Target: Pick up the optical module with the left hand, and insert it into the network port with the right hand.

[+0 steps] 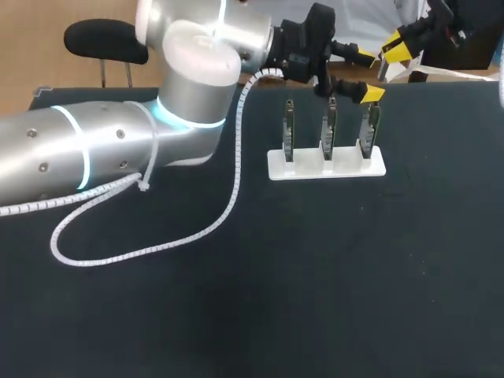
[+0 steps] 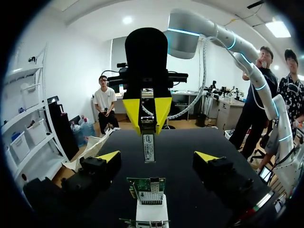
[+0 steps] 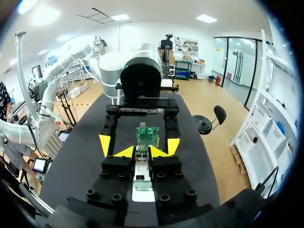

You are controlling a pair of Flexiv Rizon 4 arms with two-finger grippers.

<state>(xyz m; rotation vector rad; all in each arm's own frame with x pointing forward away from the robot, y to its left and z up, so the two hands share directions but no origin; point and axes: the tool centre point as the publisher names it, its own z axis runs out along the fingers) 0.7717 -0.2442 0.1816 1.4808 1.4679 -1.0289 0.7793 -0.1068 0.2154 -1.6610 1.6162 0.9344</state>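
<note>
Occupying the view, a black desk (image 1: 315, 299) carries a white rectangular stand (image 1: 327, 164) at 1 o'clock, holding three upright green circuit cards (image 1: 327, 134). The left tool (image 2: 157, 156) is spread, its fingers empty. The right tool (image 2: 148, 130) pinches a slim silver optical module (image 2: 148, 148) above the cards.

Yellow tips mark the black left pincer (image 2: 157, 156) and right pincer (image 2: 147, 115); silver metal optical module (image 2: 148, 145), green circuit board (image 2: 147, 189), white plastic stand (image 1: 327, 164), matte black table (image 1: 315, 276).

Head view above table (image 1: 315, 276), wrist views close, opposed, sharing circuit board (image 2: 146, 190)
</note>
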